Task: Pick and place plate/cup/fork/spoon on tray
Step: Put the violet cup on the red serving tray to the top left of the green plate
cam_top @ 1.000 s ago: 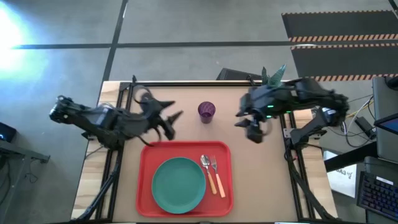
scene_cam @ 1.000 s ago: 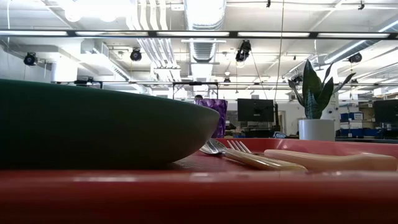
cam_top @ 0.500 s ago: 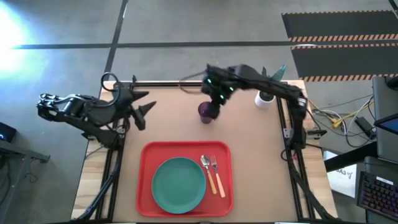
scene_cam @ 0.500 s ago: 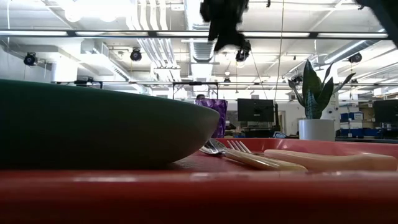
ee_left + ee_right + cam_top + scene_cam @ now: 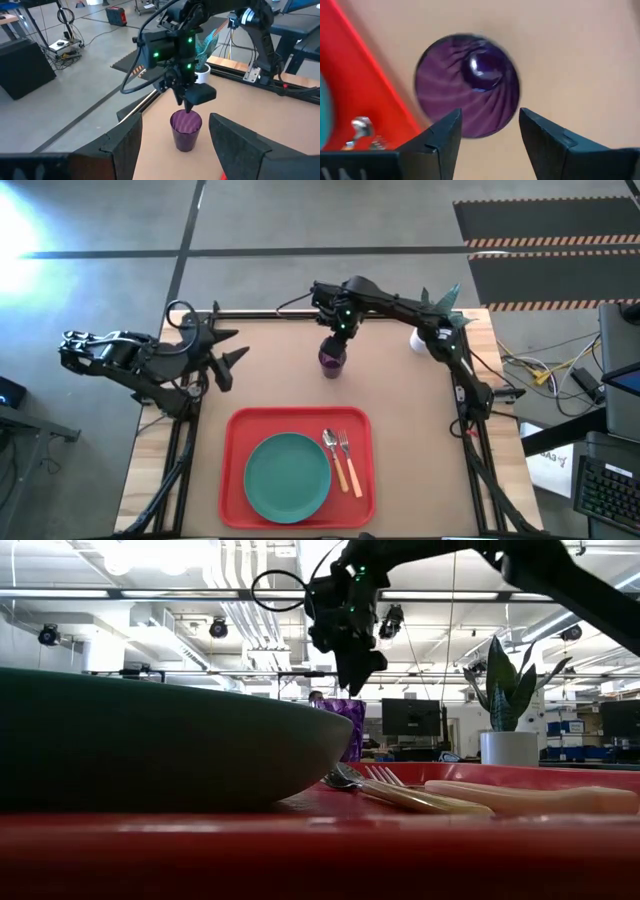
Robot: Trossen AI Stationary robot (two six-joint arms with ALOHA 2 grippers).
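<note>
Purple cup [image 5: 333, 358], beyond the tray [image 5: 236, 480]: right claw [image 5: 343, 332] directly above, fingers apart; lower straddling the rim before closing.

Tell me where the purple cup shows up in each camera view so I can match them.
High view: the cup stands on the table behind the tray, under the right gripper.
Low view: cup at centre, beyond the plate.
Left wrist view: cup at lower centre.
Right wrist view: cup fills the centre.
Shared landmark: the right gripper directly above the cup.
</note>
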